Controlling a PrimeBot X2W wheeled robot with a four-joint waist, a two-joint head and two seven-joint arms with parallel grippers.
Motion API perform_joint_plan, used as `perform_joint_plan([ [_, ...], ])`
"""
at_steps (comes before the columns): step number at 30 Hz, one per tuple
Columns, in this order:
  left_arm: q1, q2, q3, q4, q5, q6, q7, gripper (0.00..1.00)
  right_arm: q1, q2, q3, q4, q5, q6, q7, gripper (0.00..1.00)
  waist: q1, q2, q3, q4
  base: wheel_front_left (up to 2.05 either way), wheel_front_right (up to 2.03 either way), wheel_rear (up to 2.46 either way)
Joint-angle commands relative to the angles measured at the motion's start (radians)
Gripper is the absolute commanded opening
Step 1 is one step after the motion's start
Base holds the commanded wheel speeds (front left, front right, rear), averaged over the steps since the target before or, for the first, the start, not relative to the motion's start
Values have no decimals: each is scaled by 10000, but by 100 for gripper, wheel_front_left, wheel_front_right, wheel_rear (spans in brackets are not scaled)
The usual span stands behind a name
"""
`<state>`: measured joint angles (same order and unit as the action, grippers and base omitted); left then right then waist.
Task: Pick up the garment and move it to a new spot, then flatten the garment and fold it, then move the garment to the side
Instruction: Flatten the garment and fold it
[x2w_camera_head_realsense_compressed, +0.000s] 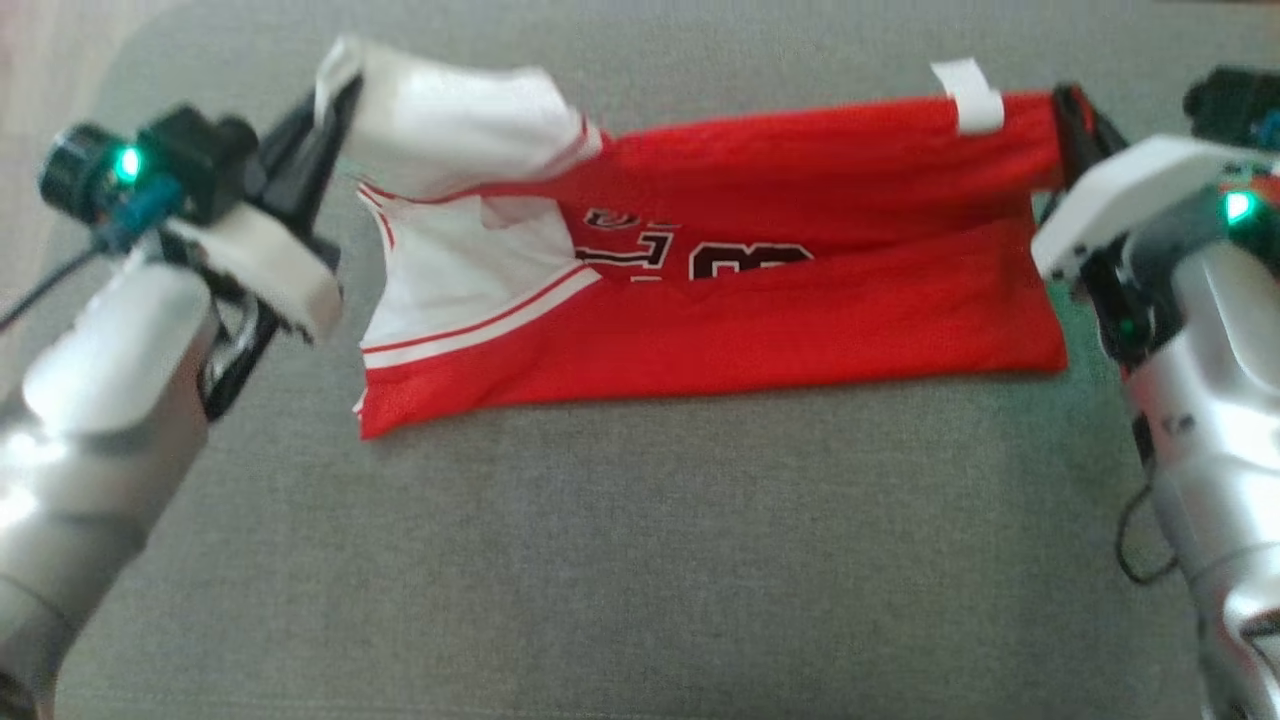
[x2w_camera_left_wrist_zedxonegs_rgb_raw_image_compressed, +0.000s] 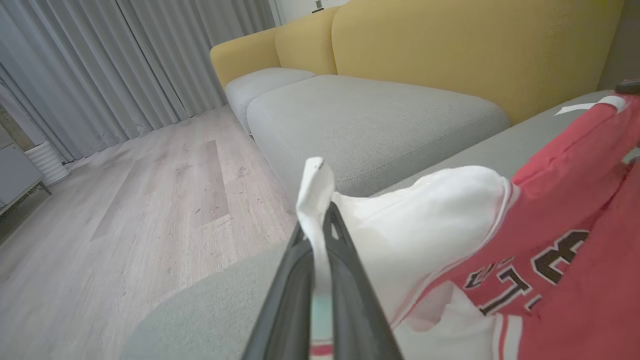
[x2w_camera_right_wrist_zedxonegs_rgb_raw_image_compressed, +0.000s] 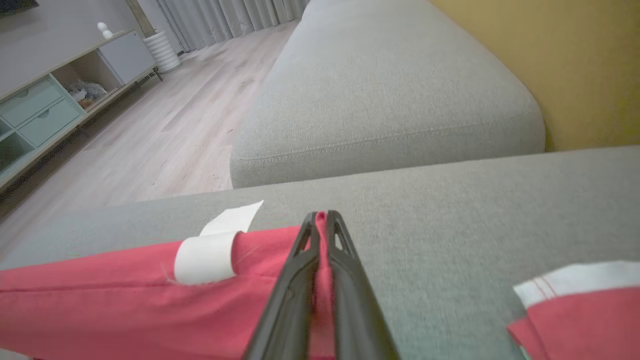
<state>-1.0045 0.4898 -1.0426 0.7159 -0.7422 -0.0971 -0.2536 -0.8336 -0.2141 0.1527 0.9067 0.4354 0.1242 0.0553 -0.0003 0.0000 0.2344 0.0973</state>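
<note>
as the garment (x2w_camera_head_realsense_compressed: 760, 330) is held at both ends: a red jersey with white panels, spread lengthwise over the far half of the grey cushion (x2w_camera_head_realsense_compressed: 640, 560); its lower layer lies flat on the cushion, its upper edge is raised and stretched between the two grippers.
left gripper (x2w_camera_head_realsense_compressed: 335, 100): near the cushion's far left corner, fingers clenched on a white fold at the garment's left end; in the left wrist view (x2w_camera_left_wrist_zedxonegs_rgb_raw_image_compressed: 320, 220) white cloth stands up between the dark fingertips.
right gripper (x2w_camera_head_realsense_compressed: 1068, 115): by the cushion's far right edge, fingers clenched on the red corner at the garment's right end; in the right wrist view (x2w_camera_right_wrist_zedxonegs_rgb_raw_image_compressed: 321, 220) red cloth is squeezed between the fingers.
lettering (x2w_camera_head_realsense_compressed: 700, 258): dark with a white outline, about the garment's middle, its top hidden under the raised fold.
tag (x2w_camera_head_realsense_compressed: 968, 95): white, looped over the raised red edge just beside the right gripper.
near edge of the garment: straight and flat, about midway between the cushion's far and near edges.
next cushion (x2w_camera_left_wrist_zedxonegs_rgb_raw_image_compressed: 370, 125): grey, beyond the far edge of the one carrying the garment, with a yellow backrest (x2w_camera_left_wrist_zedxonegs_rgb_raw_image_compressed: 450, 50) behind it.
floor (x2w_camera_left_wrist_zedxonegs_rgb_raw_image_compressed: 125, 210): pale wood, with grey curtains (x2w_camera_left_wrist_zedxonegs_rgb_raw_image_compressed: 125, 60) at its far side.
sideboard (x2w_camera_right_wrist_zedxonegs_rgb_raw_image_compressed: 45, 110): pale drawers and open shelves, standing against the wall.
</note>
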Motion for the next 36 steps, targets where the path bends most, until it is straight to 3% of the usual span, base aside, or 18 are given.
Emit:
perform_joint_plan([
  [1,-250,465,283,-227,-134,-7,-45,0,1,-152,182,-384,120,65,45,0,3,0,-239,134,0,0,0],
  [9,1355,847,-223,-1223,-303,262,291,0,1346,-1061,1341,-1095,1382,65,1526,0,3,0,-702,299,0,0,0],
  [19,2062,1104,-738,-1674,-106,472,581,0,2094,-2001,2450,-2243,2489,65,3480,0,3,0,-735,247,0,0,0],
  [33,2423,1112,-1427,-1584,18,331,1364,0,2651,-2615,2834,-2976,2941,65,4975,0,3,0,-691,159,0,0,0],
  [34,2431,1105,-1441,-1577,23,360,1383,5,2653,-2622,2746,-2912,2865,65,4961,20,3,0,-673,155,0,0,0],
  [35,2428,1092,-1428,-1563,33,436,1365,50,2652,-2569,2621,-2865,2838,65,4894,100,3,0,-659,155,0,0,0],
  [36,2426,1075,-1415,-1539,44,505,1330,100,2659,-2463,2495,-2828,2876,65,4875,100,3,0,-655,154,0,0,0],
])
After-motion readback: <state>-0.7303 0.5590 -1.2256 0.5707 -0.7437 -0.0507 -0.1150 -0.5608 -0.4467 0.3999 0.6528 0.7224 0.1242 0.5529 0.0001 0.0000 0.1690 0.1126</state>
